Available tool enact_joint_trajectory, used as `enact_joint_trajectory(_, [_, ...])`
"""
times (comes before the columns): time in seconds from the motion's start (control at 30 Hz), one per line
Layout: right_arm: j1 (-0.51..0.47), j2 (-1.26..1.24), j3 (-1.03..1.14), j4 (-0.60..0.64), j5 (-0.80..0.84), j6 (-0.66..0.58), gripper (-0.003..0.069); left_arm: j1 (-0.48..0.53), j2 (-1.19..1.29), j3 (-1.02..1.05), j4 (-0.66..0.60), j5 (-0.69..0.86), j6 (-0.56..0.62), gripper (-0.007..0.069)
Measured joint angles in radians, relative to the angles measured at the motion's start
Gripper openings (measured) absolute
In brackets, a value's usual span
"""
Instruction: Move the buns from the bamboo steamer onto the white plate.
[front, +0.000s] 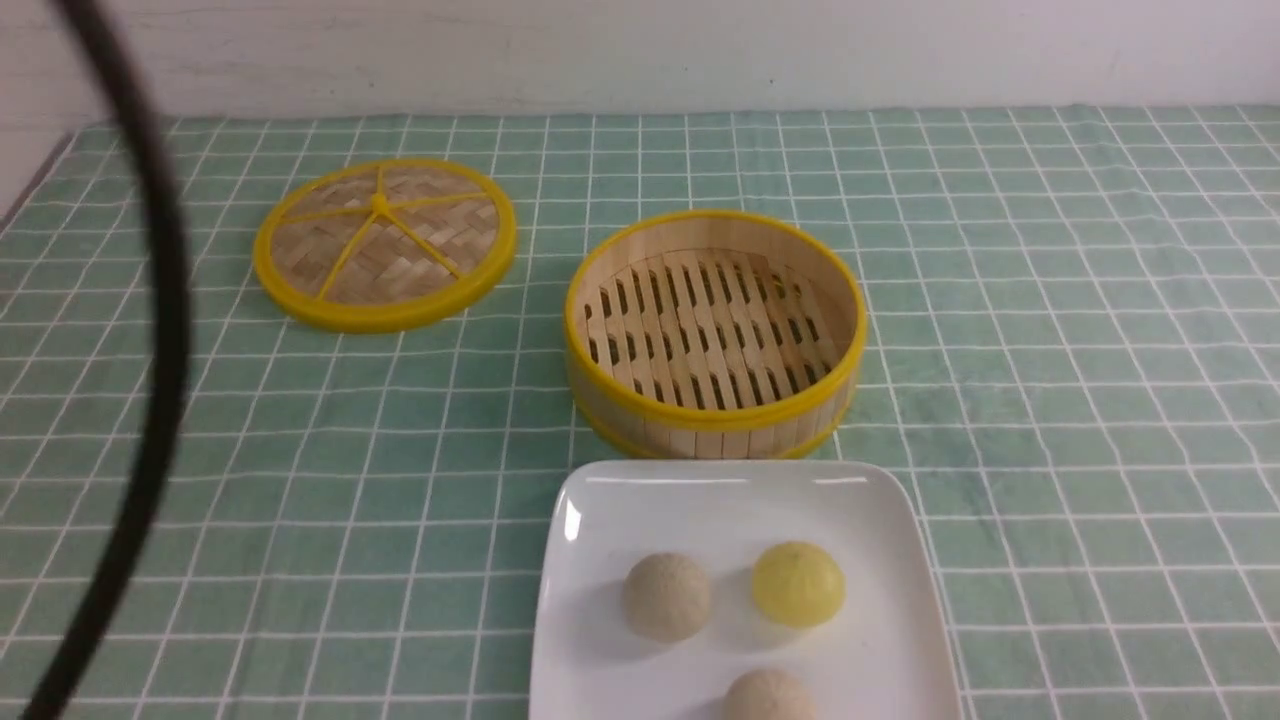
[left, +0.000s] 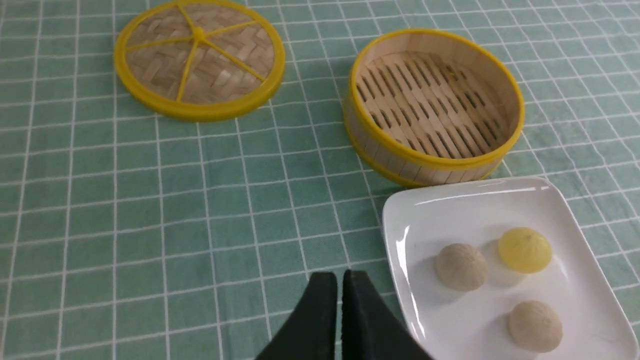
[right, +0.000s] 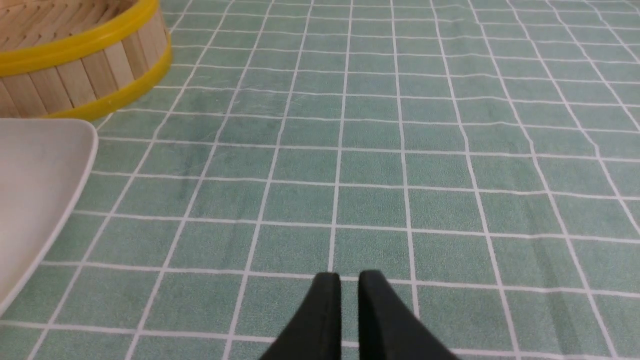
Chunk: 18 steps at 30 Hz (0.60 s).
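You have all three buns on the white plate (front: 600, 520): one pale bun (front: 667, 597) sits toward the plate's left, the yellow bun (front: 798, 584) just beside it on the right without touching, and a second pale bun (front: 768, 698) lies nearer the robot, cut off by the lower edge of the front view. In the left wrist view you can see the same three apart from one another on the plate (left: 415, 220), the first pale one (left: 461, 267), the yellow one (left: 525, 249) and the other pale one (left: 535, 326). The bamboo steamer (front: 715, 425) stands just beyond the plate's far edge, upright, with its slatted floor bare; its near wall and the plate's far rim look very close, though you cannot tell whether they touch. Left of the steamer and farther back, well apart from it, the flat woven lid (front: 385, 243) lies on the green checked tablecloth (front: 1050, 350). Your left gripper (left: 341, 280) hangs over the cloth just beside the plate's left edge, jaws nearly together and holding nothing. Your right gripper (right: 349, 281) hangs over bare cloth to the right of the plate (right: 35, 190), with the steamer (right: 85, 75) beyond it; a narrow slit shows between its fingers and nothing is in them. A dark cable (front: 160, 330) curves down the left side of the front view.
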Motion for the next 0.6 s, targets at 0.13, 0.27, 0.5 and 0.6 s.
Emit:
enact_joint_trajectory(0.13, [0.0,0.0,0.0,0.0,0.0,0.0,0.009,0.0,-0.139,0.219,0.023,-0.054,-0.116,0.0033])
enact_joint_trajectory(0.27, [-0.001,0.0,0.0,0.0,0.0,0.0,0.0095,0.0,-0.223,0.423,-0.008,-0.289,-0.205,0.0015])
enact_joint_trajectory(0.5, [-0.005,0.0,0.001,0.0,0.0,0.0,0.0104,0.0,-0.255,0.608,-0.043,-0.762,-0.323,0.0015])
enact_joint_trajectory(0.6, [-0.005,0.0,0.001,0.0,0.0,0.0,0.0108,-0.001,-0.255,0.636,-0.043,-0.852,-0.332,0.0015])
